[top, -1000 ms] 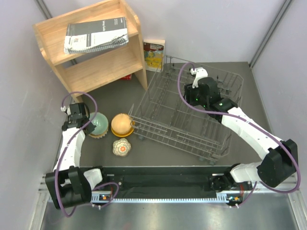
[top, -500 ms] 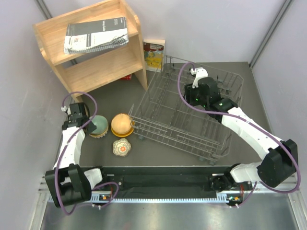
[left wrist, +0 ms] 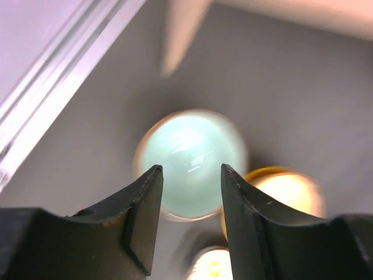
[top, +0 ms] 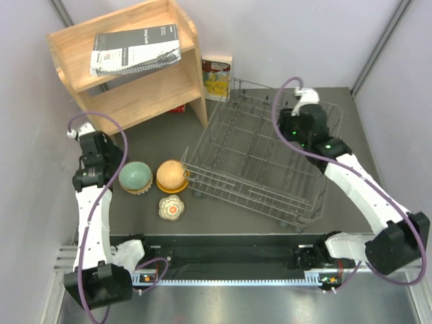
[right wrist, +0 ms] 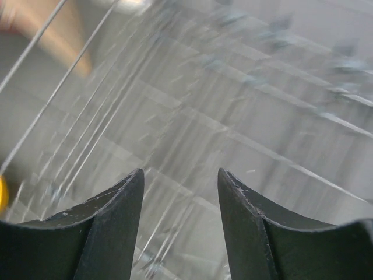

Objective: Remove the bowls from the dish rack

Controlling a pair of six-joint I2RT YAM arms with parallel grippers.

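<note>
Three bowls sit on the table left of the dish rack (top: 256,162): a pale teal-green bowl (top: 135,177) with a tan rim showing under it, an orange-yellow bowl (top: 171,175) and a scalloped cream floral bowl (top: 171,208). My left gripper (top: 101,165) hangs open and empty, apart from the teal bowl on its right. In the left wrist view the left gripper (left wrist: 189,169) frames the teal bowl (left wrist: 192,146) from above, with the orange bowl (left wrist: 288,189) to the right. My right gripper (top: 302,129) hovers over the rack's far right part. It is open (right wrist: 180,172) over blurred rack wires (right wrist: 192,111).
A wooden shelf (top: 135,74) carrying a spiral booklet (top: 135,48) stands at the back left. A small book (top: 217,77) leans on the back wall beside it. Walls close in on the left and right.
My left gripper opened, let go of the teal bowl and pulled back up and to the left. My right arm swung right and back over the rack.
</note>
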